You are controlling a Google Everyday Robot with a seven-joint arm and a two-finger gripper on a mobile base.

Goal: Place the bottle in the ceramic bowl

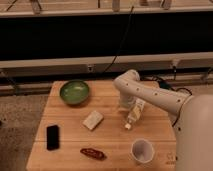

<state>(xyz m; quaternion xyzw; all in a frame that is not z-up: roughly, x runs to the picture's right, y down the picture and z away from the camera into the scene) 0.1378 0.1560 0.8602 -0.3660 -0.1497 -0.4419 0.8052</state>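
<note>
While bottle (135, 113) lies slanted on table (110, 145), cap toward cup (142, 150), gripper (125, 106) sits at its other end, jaws apart; green bowl (75, 92) well apart near table corner.

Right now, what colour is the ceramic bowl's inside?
The ceramic bowl is glossy green, camera view; tool by the bottle.

The pincer (128, 107), on a smooth, white, plastic-looking arm (152, 94), hangs just beside the clear plastic bottle (135, 113), over the matt, pale wooden desk (112, 145). Well to the pincer's left, the ceramic bowl (75, 92) shines glossy green. Nearer the camera than the pincer stands a matt white cup (142, 150).
</note>
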